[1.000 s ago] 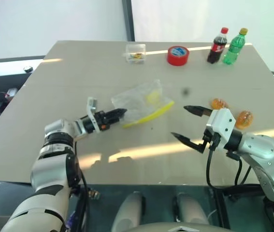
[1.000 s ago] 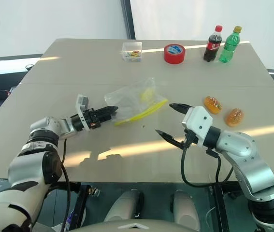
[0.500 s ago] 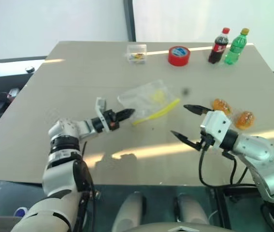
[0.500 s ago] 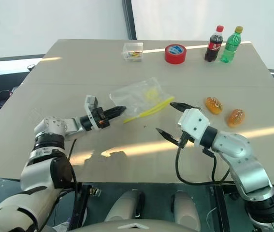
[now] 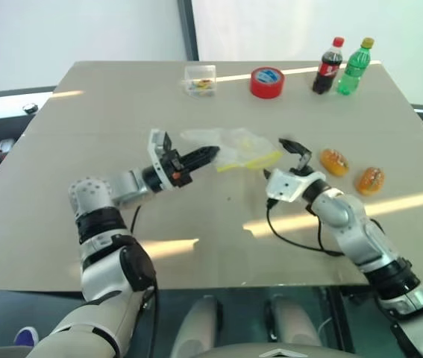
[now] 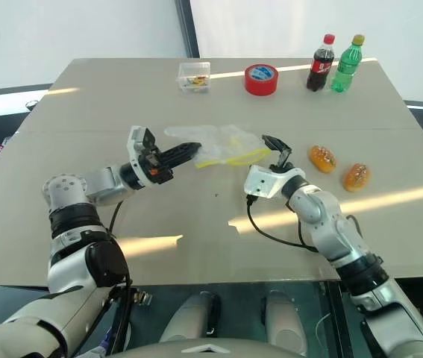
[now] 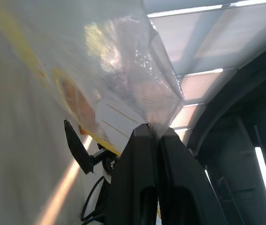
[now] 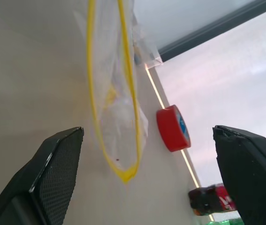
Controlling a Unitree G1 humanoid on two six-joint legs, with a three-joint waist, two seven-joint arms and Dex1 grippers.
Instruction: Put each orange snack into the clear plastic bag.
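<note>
The clear plastic bag [image 5: 235, 142] hangs crinkled over the table's middle, its yellow strip [image 5: 254, 159] facing my right arm. My left gripper [image 5: 208, 154] is shut on the bag's left corner [image 7: 157, 123] and holds it up off the table. My right gripper [image 5: 283, 161] stands open just right of the yellow strip, nothing between its fingers. In the right wrist view the bag's yellow-rimmed mouth [image 8: 113, 100] lies just ahead of the wide-spread fingers [image 8: 53, 168]. Two orange snacks [image 5: 336, 161] [image 5: 370, 180] lie on the table to the right of my right gripper.
At the far edge of the tan table [image 5: 84, 134] stand a small clear box [image 5: 200, 77], a red tape roll [image 5: 267, 82], a cola bottle [image 5: 326, 64] and a green bottle [image 5: 353, 61]. Bare tabletop lies in front of both arms.
My left gripper has shut on the bag's corner and raised it up and to the right. My right gripper has rolled and moved forward to the bag's yellow strip, staying open.
</note>
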